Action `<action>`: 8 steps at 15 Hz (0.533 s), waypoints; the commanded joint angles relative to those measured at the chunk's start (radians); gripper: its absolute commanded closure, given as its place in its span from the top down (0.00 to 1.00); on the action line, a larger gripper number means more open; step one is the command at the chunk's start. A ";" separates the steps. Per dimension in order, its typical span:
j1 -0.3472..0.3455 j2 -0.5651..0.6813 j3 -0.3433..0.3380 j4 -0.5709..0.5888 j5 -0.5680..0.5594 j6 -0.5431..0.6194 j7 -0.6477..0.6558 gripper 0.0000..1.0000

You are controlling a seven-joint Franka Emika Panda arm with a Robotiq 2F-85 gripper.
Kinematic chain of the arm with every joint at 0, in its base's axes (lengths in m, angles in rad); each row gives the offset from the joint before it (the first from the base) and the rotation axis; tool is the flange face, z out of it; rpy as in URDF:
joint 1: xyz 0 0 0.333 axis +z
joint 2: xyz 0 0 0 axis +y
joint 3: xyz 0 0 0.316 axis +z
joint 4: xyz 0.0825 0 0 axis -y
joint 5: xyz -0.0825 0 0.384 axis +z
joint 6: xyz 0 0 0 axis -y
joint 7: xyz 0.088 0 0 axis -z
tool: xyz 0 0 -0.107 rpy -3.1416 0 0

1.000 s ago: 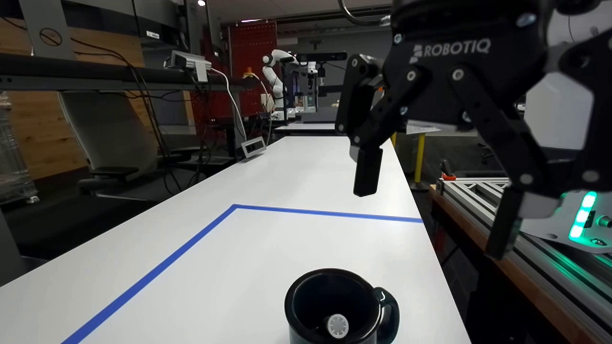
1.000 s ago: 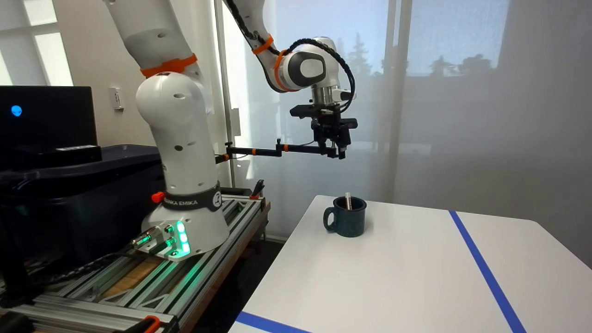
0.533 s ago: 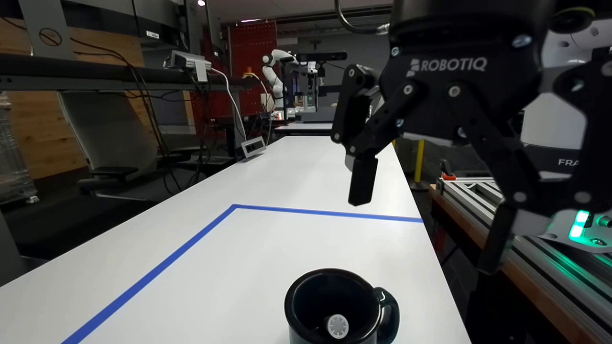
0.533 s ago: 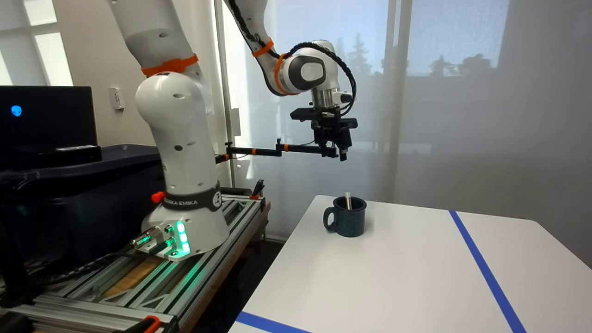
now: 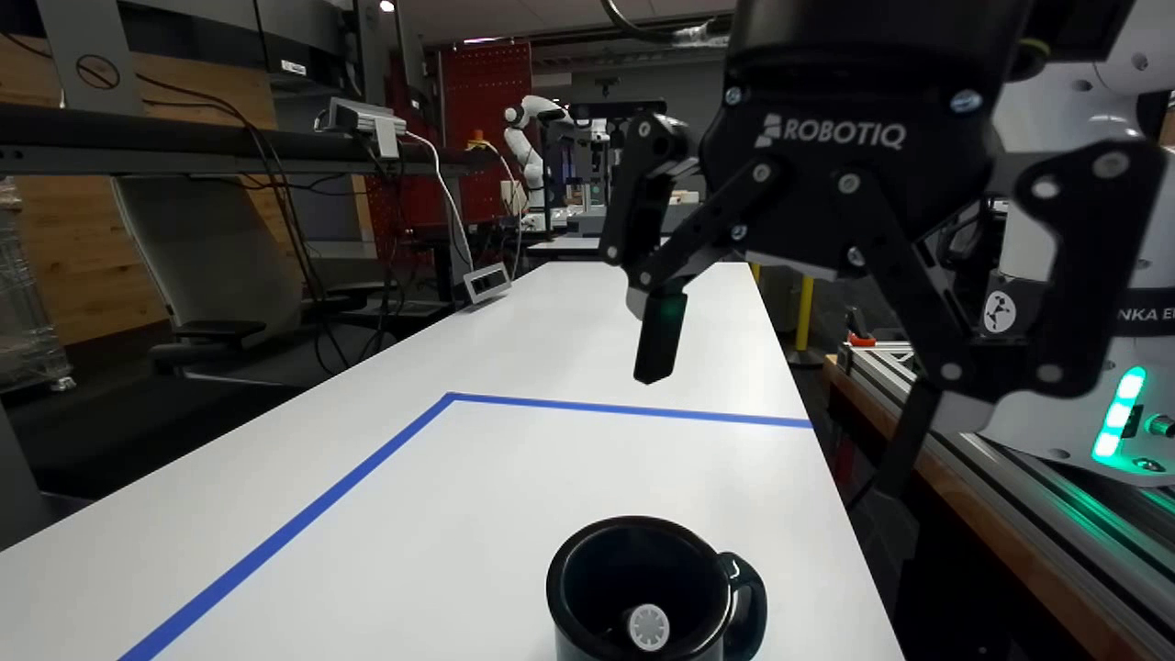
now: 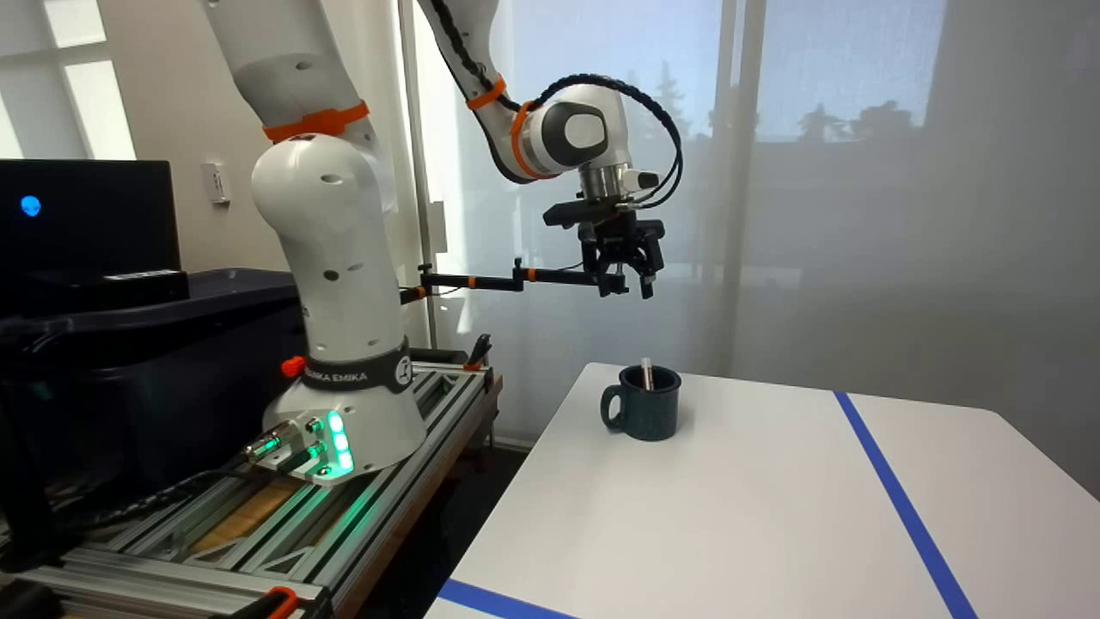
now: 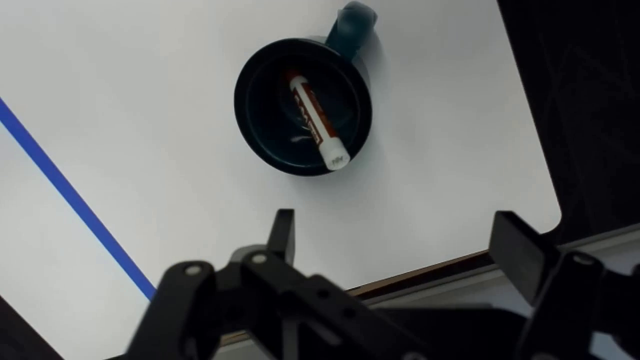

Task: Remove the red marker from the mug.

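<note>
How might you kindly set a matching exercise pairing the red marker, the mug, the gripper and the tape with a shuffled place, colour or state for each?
Column one
1. Red marker
2. Mug
3. Gripper
4. Tape

Column two
A. Open, holding nothing
B. Blue, in straight strips
C. Tilted inside the mug
D. Dark, round-rimmed, standing upright

Pairs: 1-C; 2-D; 3-A; 4-B
</note>
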 commanded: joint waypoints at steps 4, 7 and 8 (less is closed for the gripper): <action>-0.022 0.116 -0.061 -0.002 -0.146 0.276 -0.227 1.00; -0.041 0.229 -0.108 -0.007 -0.182 0.501 -0.311 1.00; -0.037 0.281 -0.128 -0.008 -0.175 0.578 -0.342 1.00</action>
